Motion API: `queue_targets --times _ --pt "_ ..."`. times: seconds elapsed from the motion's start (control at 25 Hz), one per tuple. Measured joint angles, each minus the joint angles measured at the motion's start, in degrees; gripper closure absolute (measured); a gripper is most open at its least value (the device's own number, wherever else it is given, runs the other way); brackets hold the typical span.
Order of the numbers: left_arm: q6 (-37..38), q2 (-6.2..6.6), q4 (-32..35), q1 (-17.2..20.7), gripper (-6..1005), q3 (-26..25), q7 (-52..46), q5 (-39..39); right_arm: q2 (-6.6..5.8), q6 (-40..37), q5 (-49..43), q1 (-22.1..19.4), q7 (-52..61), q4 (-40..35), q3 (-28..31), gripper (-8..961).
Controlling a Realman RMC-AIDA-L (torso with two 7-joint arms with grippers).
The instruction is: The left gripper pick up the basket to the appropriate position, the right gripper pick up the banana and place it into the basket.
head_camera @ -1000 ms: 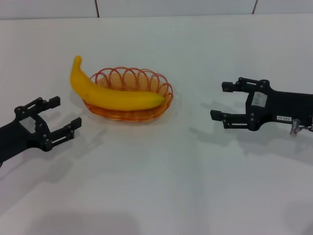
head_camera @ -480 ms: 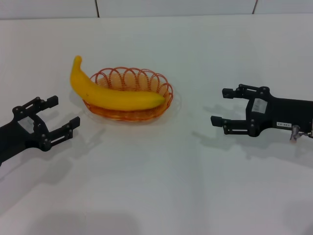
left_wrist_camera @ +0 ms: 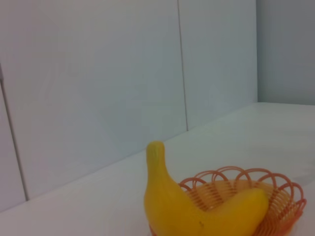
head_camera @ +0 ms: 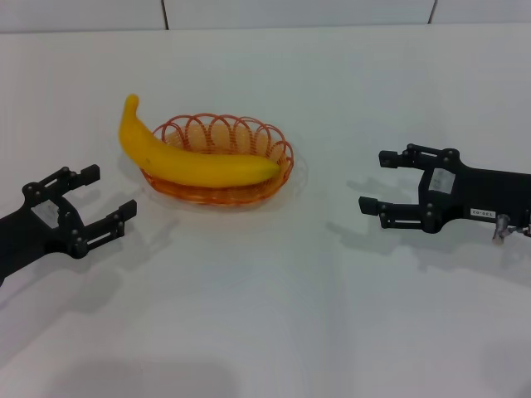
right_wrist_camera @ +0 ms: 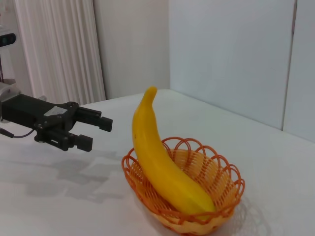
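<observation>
On the white table (head_camera: 274,315), the smooth bright-yellow banana (head_camera: 187,162) already lies in the orange looped-wire basket (head_camera: 249,137). The right gripper (head_camera: 382,181) has drifted slightly away, fingers spread and empty; the left gripper (head_camera: 106,199) sits open beside the basket, suggesting completion.

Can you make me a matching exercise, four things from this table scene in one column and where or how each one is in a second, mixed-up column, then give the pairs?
Column one:
1. banana
2. basket
3. left gripper
4. right gripper

Column two:
A. open, empty, at the table's right side
B. orange wire, standing on the white table
C. lying in the basket, stem sticking out past the rim
D. open, empty, at the table's left side, beside the basket

Pairs: 1-C, 2-B, 3-D, 4-A
</observation>
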Motion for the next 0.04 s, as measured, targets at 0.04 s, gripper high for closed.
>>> queue_targets --times 0.04 --pt "-0.01 0.0 0.0 0.0 210 0.0 0.0 0.0 0.0 0.0 0.02 -0.01 0.0 0.01 0.0 111"
